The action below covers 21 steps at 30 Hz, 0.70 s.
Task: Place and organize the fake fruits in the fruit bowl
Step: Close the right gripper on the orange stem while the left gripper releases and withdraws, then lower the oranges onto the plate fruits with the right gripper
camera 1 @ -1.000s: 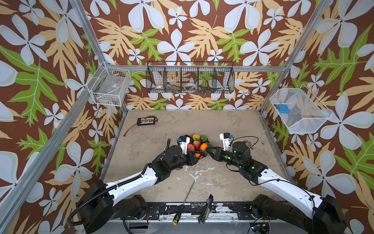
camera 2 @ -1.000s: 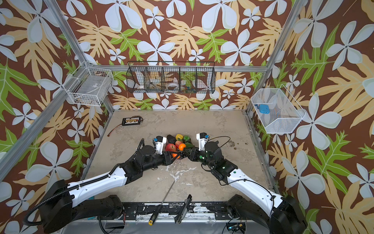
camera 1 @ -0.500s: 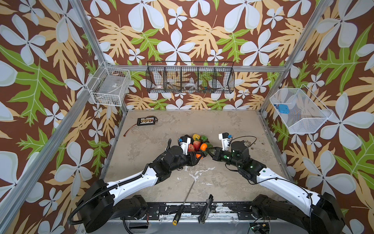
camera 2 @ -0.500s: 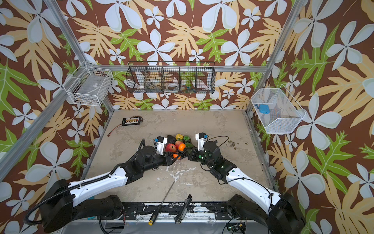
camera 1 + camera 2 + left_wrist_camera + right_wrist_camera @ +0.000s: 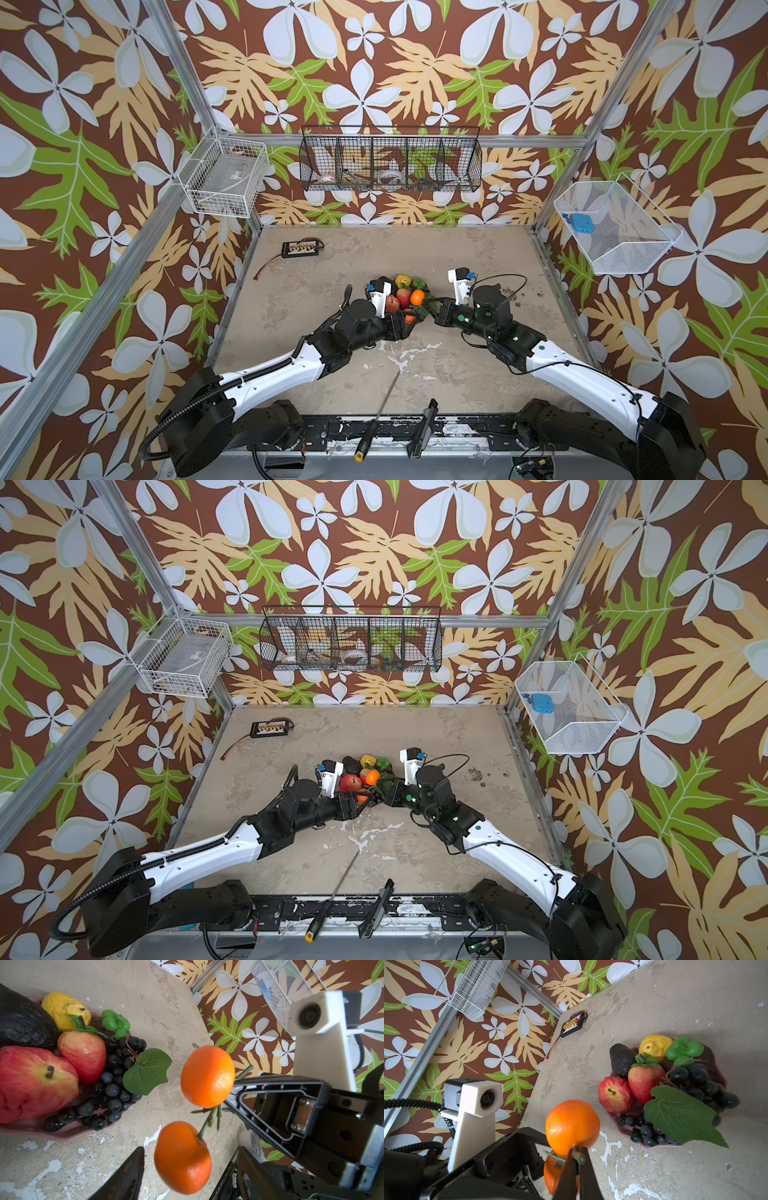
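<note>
The right claw [image 5: 577,1154] is clamped tight on the thin green stem [image 5: 204,1128] that joins the two oranges. The upper orange [image 5: 572,1126] sits just past its tips and the lower orange [image 5: 182,1157] hangs from the same twig. Pinching the stem rather than a round, slick fruit probably gives a surer hold, and it carries both fruits at once. The left claw [image 5: 190,1151] stands with its jaws apart on either side of the lower orange, with a gap visible on each side, so the pair's weight appears to rest with the right claw alone. Both oranges appear to hang clear of the tabletop [image 5: 675,1167], just beside the fruit bowl [image 5: 62,1135] and not yet in it. The bowl is already crowded: apple [image 5: 614,1095] and strawberry [image 5: 644,1082] are at the front, and avocado [image 5: 622,1059], lemon [image 5: 654,1046] and the brown-green piece [image 5: 683,1049] are behind. The grape bunch [image 5: 699,1080] spills over the rim with its leaf [image 5: 681,1115] hanging outside. A stem grip from the side should let the oranges be lowered onto that pile without the jaws knocking its neighbours.
</note>
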Motion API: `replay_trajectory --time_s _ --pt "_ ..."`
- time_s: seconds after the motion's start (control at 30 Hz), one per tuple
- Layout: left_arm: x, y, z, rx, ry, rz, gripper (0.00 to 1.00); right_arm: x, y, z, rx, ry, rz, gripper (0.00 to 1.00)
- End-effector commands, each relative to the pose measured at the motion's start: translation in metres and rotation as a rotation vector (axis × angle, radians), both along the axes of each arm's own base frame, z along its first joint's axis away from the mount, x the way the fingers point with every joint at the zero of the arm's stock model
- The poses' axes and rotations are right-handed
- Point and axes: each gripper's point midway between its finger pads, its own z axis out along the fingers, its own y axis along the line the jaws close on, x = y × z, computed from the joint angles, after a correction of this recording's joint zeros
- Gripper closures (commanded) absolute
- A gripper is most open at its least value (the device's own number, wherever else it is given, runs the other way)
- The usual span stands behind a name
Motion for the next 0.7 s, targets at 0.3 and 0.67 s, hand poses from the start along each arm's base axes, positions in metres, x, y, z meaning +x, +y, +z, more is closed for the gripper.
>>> replay_trajectory --time_s 0.3,0.67 --pt "0.023 0.129 0.023 0.181 -0.147 0.516 0.1 0.047 -0.002 -0.016 -0.342 -0.076 -0.037 1.0" --pt "0.014 0.173 0.022 0.184 -0.192 0.653 0.09 0.07 0.02 -0.065 -0.464 -0.011 0.005 1.0"
